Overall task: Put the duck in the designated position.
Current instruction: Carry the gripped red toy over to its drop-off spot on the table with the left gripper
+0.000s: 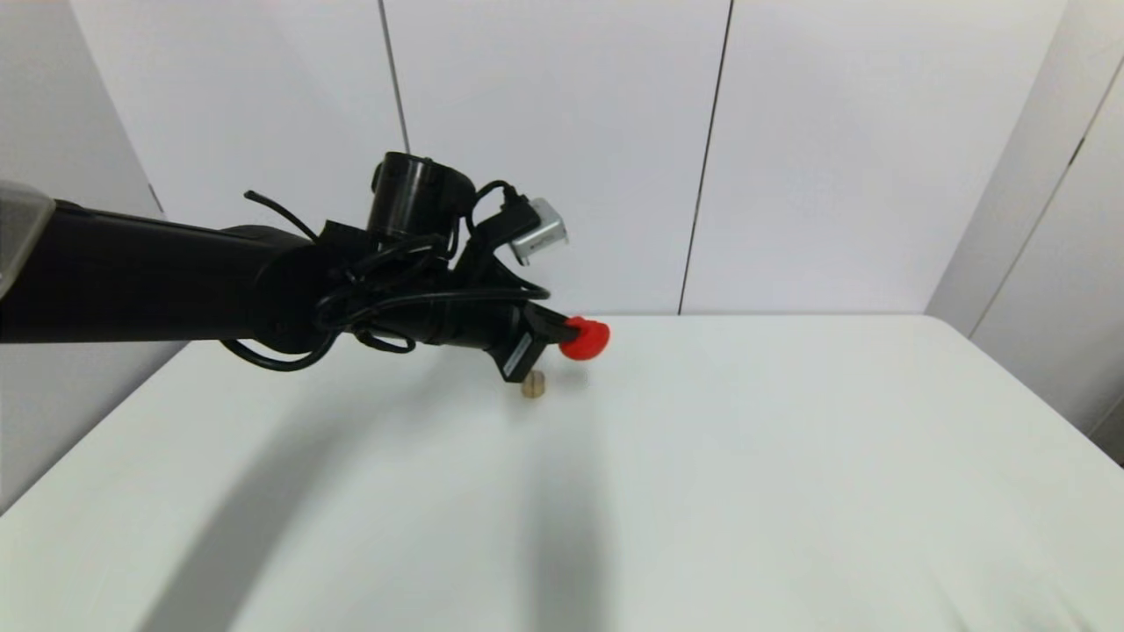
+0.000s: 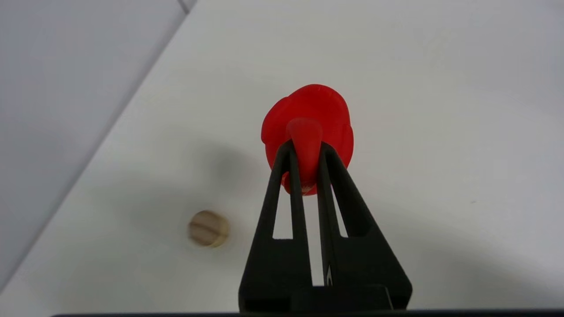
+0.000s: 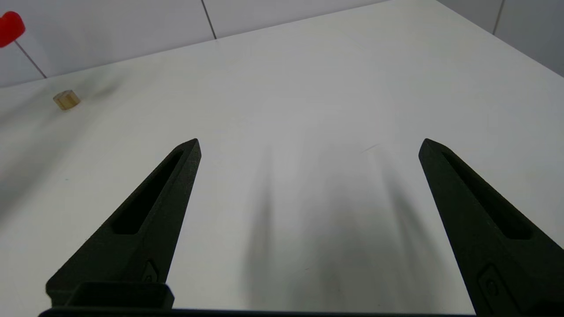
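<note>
Duck [image 2: 308, 114] first: I have it clamped between the two black fingers [image 2: 288, 176] of my left gripper [image 2: 306, 152], which are pinched close together on a narrow part of its red body, with the rounded bulk sticking out past the tips. It hangs in the air above the tabletop [image 1: 746, 456], toward the far edge and a little left of the middle, not touching anything. Working outward, the designated position [image 1: 533, 384], a small tan cylinder, stands on the tabletop just beside and below the gripper; in the left wrist view it lies off to one side of the fingers [image 2: 208, 228], so I judge the duck is not yet lined up over it. The grip looks thin to me, and the rubbery plastic could slip or twist out if I swing across quickly. The peg's top is narrower than the duck, so a release slightly off centre would probably let the duck roll onto the tabletop, and a low approach could knock the peg over. My right gripper [image 3: 308, 143] waits near the right front part of the tabletop with its fingers spread wide on nothing. I cannot make out the duck's head or which way it faces, the fingers cover part of its body, and the height between duck and peg is hard to judge.
</note>
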{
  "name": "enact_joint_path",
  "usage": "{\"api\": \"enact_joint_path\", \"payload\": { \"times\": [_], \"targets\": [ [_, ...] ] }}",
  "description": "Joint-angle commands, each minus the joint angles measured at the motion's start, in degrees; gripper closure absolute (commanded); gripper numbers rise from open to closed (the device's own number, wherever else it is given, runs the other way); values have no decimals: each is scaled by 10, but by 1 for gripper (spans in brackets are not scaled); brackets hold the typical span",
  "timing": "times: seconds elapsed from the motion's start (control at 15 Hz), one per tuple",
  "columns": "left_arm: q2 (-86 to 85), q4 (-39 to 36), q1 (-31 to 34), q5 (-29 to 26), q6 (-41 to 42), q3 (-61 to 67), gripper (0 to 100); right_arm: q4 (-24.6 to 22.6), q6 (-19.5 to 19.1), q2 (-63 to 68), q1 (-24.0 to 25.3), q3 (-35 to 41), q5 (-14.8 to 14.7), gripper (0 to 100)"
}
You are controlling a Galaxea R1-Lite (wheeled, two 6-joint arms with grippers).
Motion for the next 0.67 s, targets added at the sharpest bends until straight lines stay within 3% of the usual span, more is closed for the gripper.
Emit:
{"api": "enact_joint_path", "payload": {
  "times": [0.07, 0.33, 0.67],
  "targets": [
    [8, -1, 91, -16, 35, 0, 100, 0, 1, 1, 0, 0, 0, 0],
    [59, -8, 137, -58, 53, -16, 100, 0, 1, 1, 0, 0, 0, 0],
    [154, 5, 130, -84, 82, -95, 100, 0, 1, 1, 0, 0, 0, 0]
  ]
}}
